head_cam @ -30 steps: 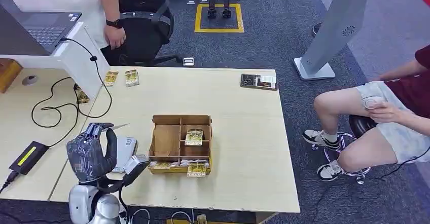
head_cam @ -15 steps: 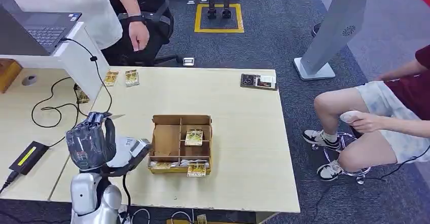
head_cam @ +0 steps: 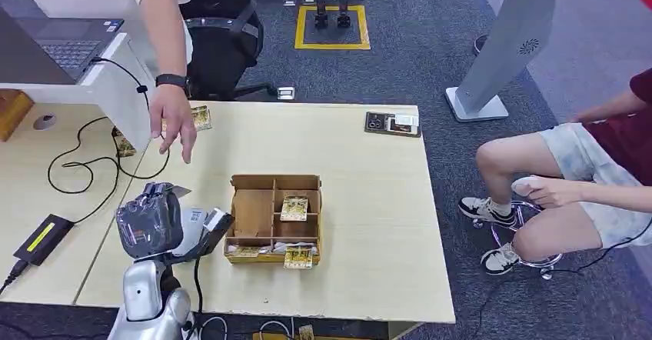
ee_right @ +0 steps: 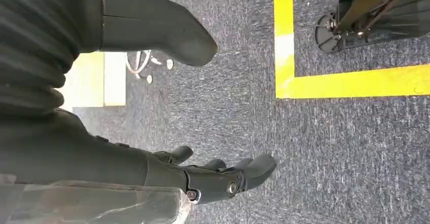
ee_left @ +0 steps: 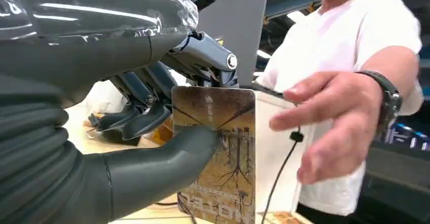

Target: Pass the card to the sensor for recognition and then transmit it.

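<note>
My left hand (head_cam: 150,219) is raised over the table's left edge and pinches a brown patterned card (ee_left: 218,153) between thumb and fingers. The card's edge (head_cam: 178,191) sticks out past the fingers, toward a person's hand. That hand (head_cam: 174,125) reaches down from the back left, fingers spread, a short way beyond the card; close up, the person's hand (ee_left: 329,117) sits right beside the card without touching it. The grey sensor (head_cam: 192,225) lies on the table under my left hand. My right hand (ee_right: 203,176) hangs over the carpet, fingers apart and holding nothing.
A cardboard divider box (head_cam: 274,217) with cards in it stands mid-table right of my hand. More cards (head_cam: 200,117) lie at the far left, a dark holder (head_cam: 393,123) at the far edge. A laptop (head_cam: 65,40), cables (head_cam: 84,163) and a black adapter (head_cam: 44,238) crowd the left. A seated person (head_cam: 584,178) is on the right.
My left hand has lowered and shifted slightly right with the card. The standing person's hand has come down from the chair to just beyond the card.
</note>
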`<control>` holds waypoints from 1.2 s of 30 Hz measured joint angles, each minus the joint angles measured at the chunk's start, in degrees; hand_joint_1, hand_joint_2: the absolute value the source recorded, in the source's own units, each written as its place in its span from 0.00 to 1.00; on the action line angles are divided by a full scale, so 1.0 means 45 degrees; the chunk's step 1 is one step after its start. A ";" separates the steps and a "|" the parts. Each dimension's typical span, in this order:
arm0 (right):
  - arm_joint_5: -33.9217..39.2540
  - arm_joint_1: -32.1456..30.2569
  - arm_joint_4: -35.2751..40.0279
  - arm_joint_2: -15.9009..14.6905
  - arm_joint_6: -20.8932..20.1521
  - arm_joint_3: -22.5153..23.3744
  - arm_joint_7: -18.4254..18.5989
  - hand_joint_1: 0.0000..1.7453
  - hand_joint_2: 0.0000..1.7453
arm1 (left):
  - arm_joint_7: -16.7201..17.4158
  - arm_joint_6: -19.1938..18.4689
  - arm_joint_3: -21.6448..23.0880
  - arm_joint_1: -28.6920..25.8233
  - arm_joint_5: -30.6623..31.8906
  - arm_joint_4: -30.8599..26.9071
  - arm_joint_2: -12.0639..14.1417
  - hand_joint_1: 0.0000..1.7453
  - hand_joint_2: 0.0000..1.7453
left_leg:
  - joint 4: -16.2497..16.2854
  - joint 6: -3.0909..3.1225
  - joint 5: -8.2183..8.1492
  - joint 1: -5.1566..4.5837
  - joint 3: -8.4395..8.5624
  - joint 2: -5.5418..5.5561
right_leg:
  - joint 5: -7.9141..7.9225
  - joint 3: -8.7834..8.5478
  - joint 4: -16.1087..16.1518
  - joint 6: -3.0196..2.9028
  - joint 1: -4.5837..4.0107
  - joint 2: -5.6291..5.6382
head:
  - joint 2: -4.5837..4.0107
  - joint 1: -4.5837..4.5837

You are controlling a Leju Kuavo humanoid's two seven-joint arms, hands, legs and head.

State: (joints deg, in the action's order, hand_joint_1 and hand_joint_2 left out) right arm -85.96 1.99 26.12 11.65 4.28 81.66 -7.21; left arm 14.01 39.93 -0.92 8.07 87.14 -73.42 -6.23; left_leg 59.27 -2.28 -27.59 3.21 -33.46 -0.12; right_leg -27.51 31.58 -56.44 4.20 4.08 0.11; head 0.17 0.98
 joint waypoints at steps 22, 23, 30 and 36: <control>-0.0019 -0.0024 0.0593 0.0024 -0.0841 0.0015 -0.0034 0.00 1.00 | 0.1535 -0.2541 0.2419 0.0938 -0.0014 0.2895 0.1219 1.00 1.00 | -0.0001 0.0002 0.0002 0.0000 0.0004 0.0006 | 0.0000 -0.0016 0.0000 0.0000 0.0000 -0.0006 | 0.0000 -0.0005; -0.0024 -0.0024 0.0626 0.0029 -0.0864 0.0015 -0.0034 0.00 1.00 | 0.1611 -0.2706 0.2500 0.1000 0.0000 0.2968 0.1292 1.00 1.00 | -0.0001 0.0002 0.0002 0.0000 0.0010 0.0006 | 0.0000 -0.0020 0.0000 0.0000 0.0000 -0.0006 | 0.0000 -0.0005; -0.0058 -0.0027 0.0899 0.0053 -0.1166 0.0019 0.0010 0.00 1.00 | 0.1797 -0.4532 0.3254 0.1603 -0.0068 0.3779 0.1471 1.00 1.00 | -0.0008 0.0006 -0.0001 -0.0001 0.0058 0.0030 | -0.0011 -0.0106 0.0001 0.0011 0.0001 -0.0049 | 0.0000 -0.0005; -0.0209 -0.0025 0.1171 0.0136 -0.1292 0.0029 0.0049 0.00 1.00 | 0.1685 -0.5280 0.3536 0.1893 -0.0496 0.4041 0.1510 1.00 1.00 | -0.0010 0.0011 0.0000 -0.0002 0.0127 0.0057 | -0.0027 -0.0175 0.0005 0.0028 0.0002 -0.0075 | 0.0000 -0.0005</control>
State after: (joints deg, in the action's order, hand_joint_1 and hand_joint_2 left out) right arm -86.90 1.88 31.39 12.26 -1.53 81.79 -6.99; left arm 21.59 16.17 14.99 16.59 84.91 -55.23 0.57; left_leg 59.23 -2.24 -27.59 3.20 -32.88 0.14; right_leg -27.64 30.80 -56.41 4.32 4.08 -0.22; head 0.17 0.96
